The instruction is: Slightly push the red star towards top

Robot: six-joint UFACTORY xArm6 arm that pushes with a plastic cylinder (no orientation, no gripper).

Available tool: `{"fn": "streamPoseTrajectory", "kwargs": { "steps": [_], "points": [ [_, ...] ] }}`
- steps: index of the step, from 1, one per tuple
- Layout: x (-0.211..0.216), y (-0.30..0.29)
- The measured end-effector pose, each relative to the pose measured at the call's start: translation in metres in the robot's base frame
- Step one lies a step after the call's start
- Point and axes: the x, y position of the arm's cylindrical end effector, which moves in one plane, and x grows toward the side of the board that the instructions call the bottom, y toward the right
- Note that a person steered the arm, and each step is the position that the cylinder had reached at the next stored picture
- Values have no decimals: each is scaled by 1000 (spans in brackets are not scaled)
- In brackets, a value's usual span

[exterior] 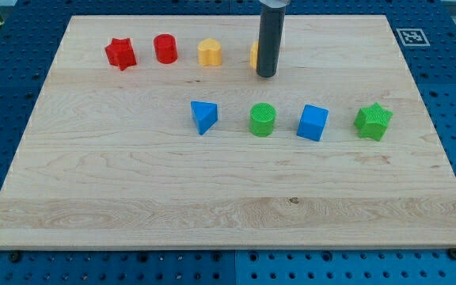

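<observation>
The red star (120, 53) lies near the board's top left. To its right in the same row stand a red cylinder (165, 48), a yellow block (209, 52) and another yellow block (254, 54), mostly hidden behind my rod. My tip (266, 75) rests on the board at the top middle, far to the right of the red star and just beside the hidden yellow block.
A lower row holds a blue triangular block (203, 116), a green cylinder (263, 119), a blue cube (313, 123) and a green star (373, 121). The wooden board (212, 198) lies on a blue perforated table. A marker tag (412, 36) sits at the top right.
</observation>
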Motion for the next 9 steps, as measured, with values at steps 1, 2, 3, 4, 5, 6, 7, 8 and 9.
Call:
{"fn": "streamPoseTrajectory", "kwargs": {
  "steps": [1,2,3,4,5,6,7,8,9],
  "points": [
    [-3,-1],
    [-3,-10],
    [3,-56],
    [6,-103],
    [7,-148],
    [7,-194],
    [7,-197],
    [7,-208],
    [7,-213]
  ]
}}
